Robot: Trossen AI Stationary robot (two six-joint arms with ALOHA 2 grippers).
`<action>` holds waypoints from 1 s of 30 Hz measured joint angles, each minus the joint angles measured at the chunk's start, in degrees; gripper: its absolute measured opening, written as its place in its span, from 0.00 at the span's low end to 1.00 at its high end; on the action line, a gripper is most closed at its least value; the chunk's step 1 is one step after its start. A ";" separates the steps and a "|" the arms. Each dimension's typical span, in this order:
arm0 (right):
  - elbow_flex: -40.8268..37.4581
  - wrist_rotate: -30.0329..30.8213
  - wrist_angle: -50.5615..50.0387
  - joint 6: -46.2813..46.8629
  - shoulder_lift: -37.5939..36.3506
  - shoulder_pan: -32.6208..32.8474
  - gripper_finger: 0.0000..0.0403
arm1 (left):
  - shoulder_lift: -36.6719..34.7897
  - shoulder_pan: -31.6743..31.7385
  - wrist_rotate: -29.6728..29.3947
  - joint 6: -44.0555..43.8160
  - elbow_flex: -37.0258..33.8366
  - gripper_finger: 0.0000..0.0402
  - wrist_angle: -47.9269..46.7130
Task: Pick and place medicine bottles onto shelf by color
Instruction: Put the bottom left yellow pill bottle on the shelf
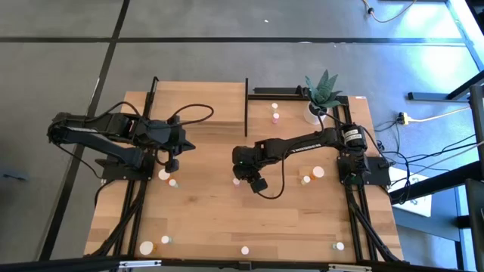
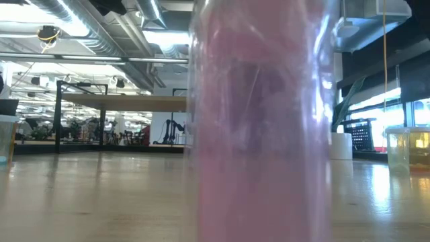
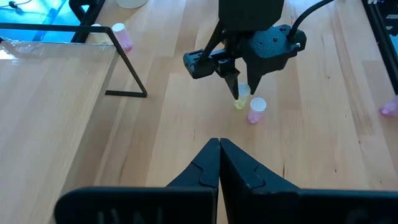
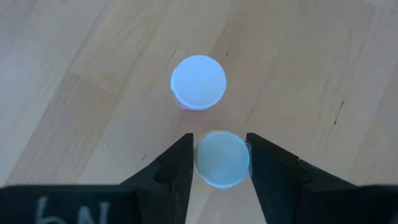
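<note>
The right arm reaches from its base at the right edge toward the centre, forearm running leftward, wrist bent so the right gripper (image 1: 240, 180) points straight down. Its two dark fingers (image 4: 174, 171) stand a narrow gap apart, a small round white cap filling the space between them. The left arm is folded at the left side, its left gripper (image 3: 219, 163) aimed rightward with fingers pressed together, tips meeting in a point.
</note>
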 joint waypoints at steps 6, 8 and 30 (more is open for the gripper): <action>0.00 0.00 0.24 2.27 0.00 -0.02 0.29 | 0.00 0.00 0.00 0.00 0.00 0.00 0.00; 0.00 -0.04 1.09 4.77 0.00 -0.01 0.29 | 0.00 0.00 0.00 0.00 0.00 0.00 0.00; 9.87 -0.06 -4.78 10.18 0.00 -0.78 0.29 | 0.00 0.01 0.00 -0.09 0.00 0.00 -0.01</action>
